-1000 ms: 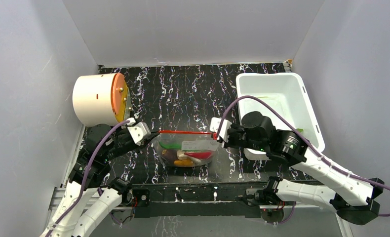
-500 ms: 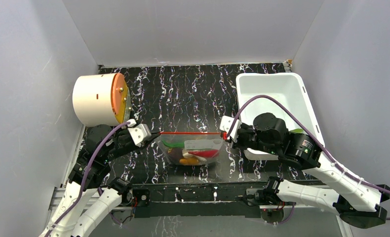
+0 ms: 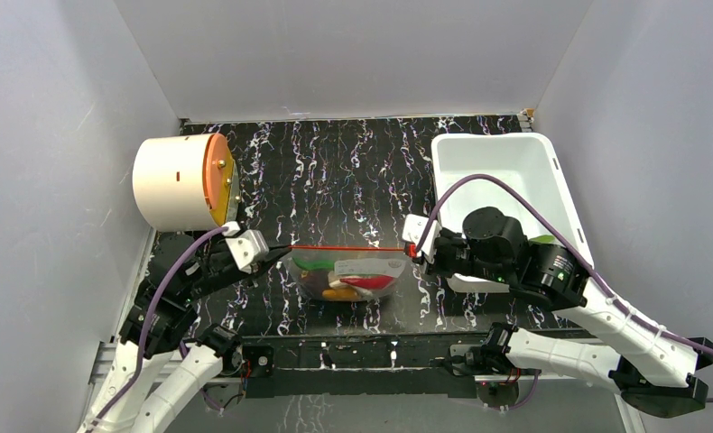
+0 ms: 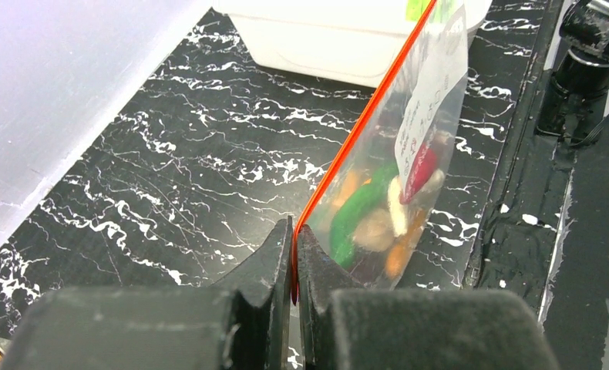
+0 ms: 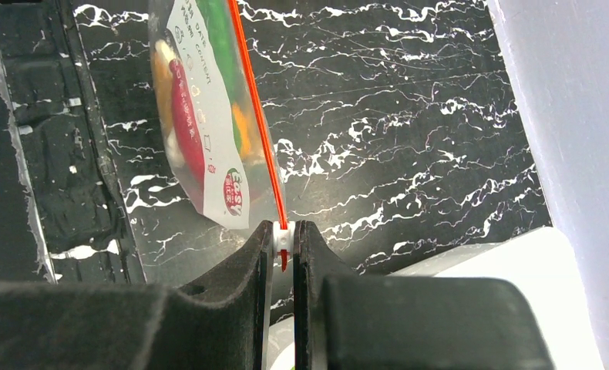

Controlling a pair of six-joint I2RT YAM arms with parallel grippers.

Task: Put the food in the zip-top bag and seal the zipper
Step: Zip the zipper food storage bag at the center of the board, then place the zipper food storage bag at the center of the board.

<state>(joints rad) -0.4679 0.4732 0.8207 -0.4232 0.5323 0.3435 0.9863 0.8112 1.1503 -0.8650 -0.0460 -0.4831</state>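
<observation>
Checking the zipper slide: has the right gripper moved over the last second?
Yes. The right gripper slid rightward along the zipper, closer to the white bin.

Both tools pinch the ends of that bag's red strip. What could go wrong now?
The left tool and right tool each pinch only a thin end of the zipper, so the bag might slip free. The food sits low in the bag; its weight might tug open any stretch not pressed shut.
</observation>
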